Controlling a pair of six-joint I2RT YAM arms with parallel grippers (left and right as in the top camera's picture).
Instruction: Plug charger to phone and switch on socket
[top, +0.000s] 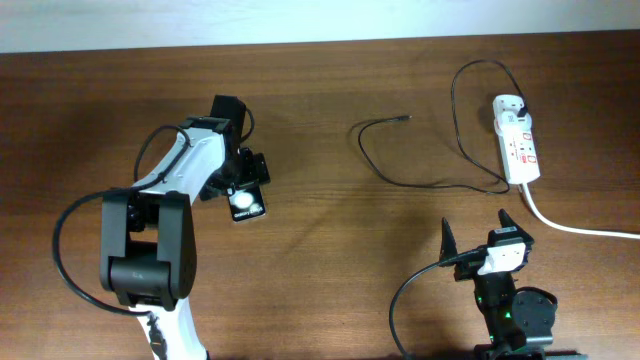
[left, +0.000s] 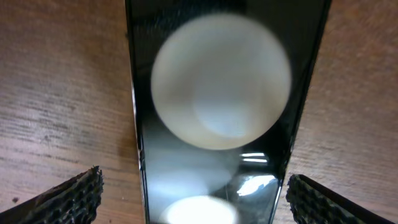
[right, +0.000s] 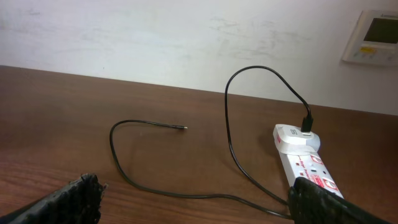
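The phone (top: 247, 205), black and glossy with two white round spots, lies flat on the table left of centre. In the left wrist view the phone (left: 217, 112) fills the space between the fingers. My left gripper (top: 243, 185) (left: 194, 199) is open and straddles it, with a gap at the left finger. The charger is a thin black cable (top: 420, 183) (right: 230, 130). Its free tip (top: 405, 118) (right: 184, 128) lies on the table, and its plug head (top: 522, 108) (right: 306, 123) sits in the white socket strip (top: 517, 145) (right: 305, 165). My right gripper (top: 476, 228) (right: 193, 202) is open and empty, near the cable loop.
The socket's thick white cord (top: 580, 228) runs off to the right edge. A white wall panel (right: 376, 37) hangs on the wall behind the table. The brown wooden table (top: 320, 260) stretches between the two arms.
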